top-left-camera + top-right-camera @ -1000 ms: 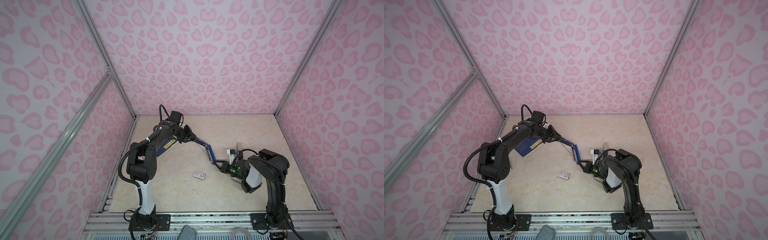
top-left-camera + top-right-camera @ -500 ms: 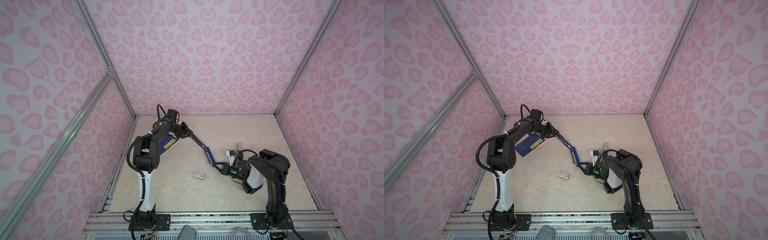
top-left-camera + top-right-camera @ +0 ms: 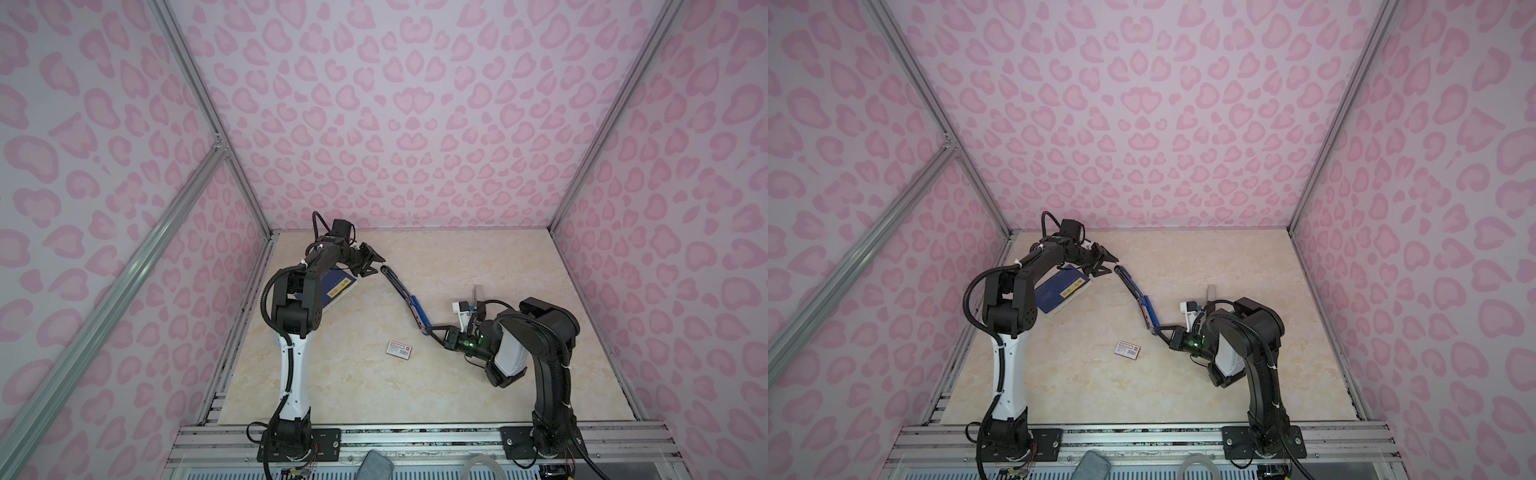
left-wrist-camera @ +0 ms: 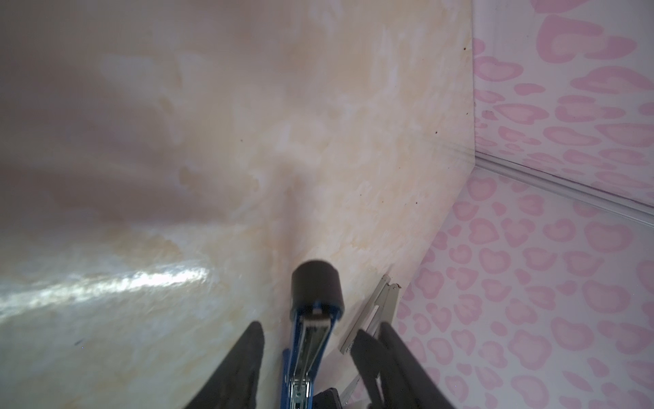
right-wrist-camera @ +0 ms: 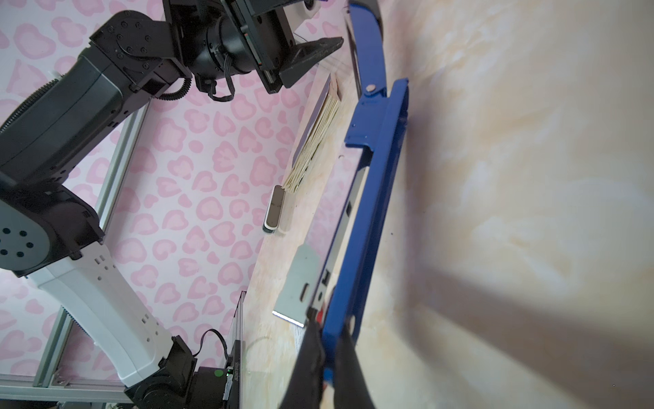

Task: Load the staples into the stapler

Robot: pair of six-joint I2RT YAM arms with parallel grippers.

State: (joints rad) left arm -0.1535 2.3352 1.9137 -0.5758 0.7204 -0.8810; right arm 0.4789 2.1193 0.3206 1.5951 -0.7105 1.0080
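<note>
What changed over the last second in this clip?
The left end effector opened, letting go of the far end of the stapler, and drew back a little. Its fingers now flank that end without gripping. The right end effector stays shut on the stapler's other end. The red-labelled sleeve and blue booklet have not moved.

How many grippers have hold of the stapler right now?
1. The right gripper is shut on the stapler's near end; the left gripper's jaws stand open at its far end.

A lab robot cell: pink heart-patterned walls (image 3: 395, 104) on aluminium framing (image 3: 599, 145) enclose a beige tabletop (image 3: 374, 395), with two robot arms (image 3: 293, 374) bolted at the bottom.
</note>
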